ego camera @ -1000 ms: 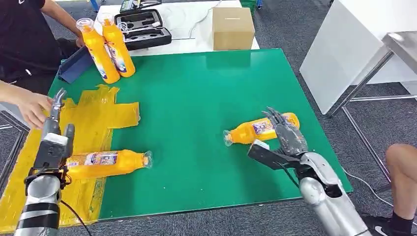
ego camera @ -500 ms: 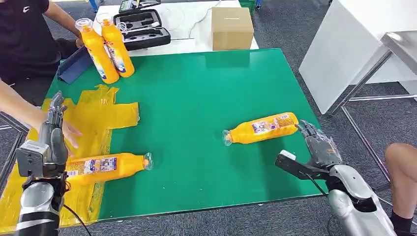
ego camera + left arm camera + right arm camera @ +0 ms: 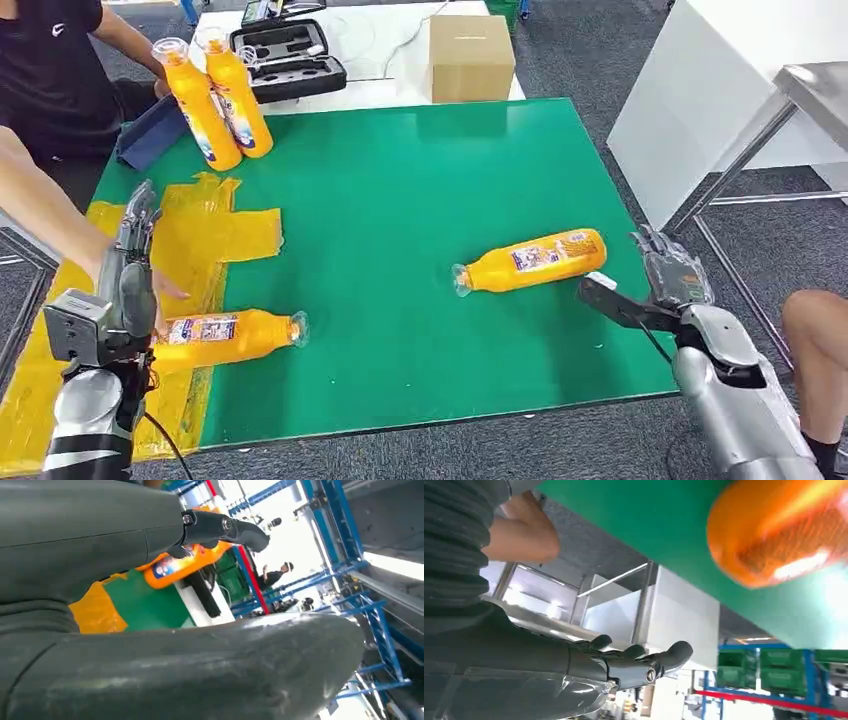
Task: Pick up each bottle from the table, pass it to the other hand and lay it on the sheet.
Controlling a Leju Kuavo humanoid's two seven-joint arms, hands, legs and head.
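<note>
- Lying on the green bench (image 3: 400,200), the bottle (image 3: 530,261) points its base at the right hand (image 3: 668,275) — empty, fingers apart, just beside.
- Left hand (image 3: 128,270): well apart from it, empty, fingers extended.

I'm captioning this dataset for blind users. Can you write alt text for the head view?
An orange bottle lies on a green table beside the robot's open right hand. The open left hand hovers near another bottle lying partly on a yellow sheet.

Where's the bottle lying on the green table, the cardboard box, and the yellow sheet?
bottle (image 3: 535,260), head view, on its label.
cardboard box (image 3: 472,58), head view, on its front face.
yellow sheet (image 3: 235,232), head view, on a bare part.
</note>
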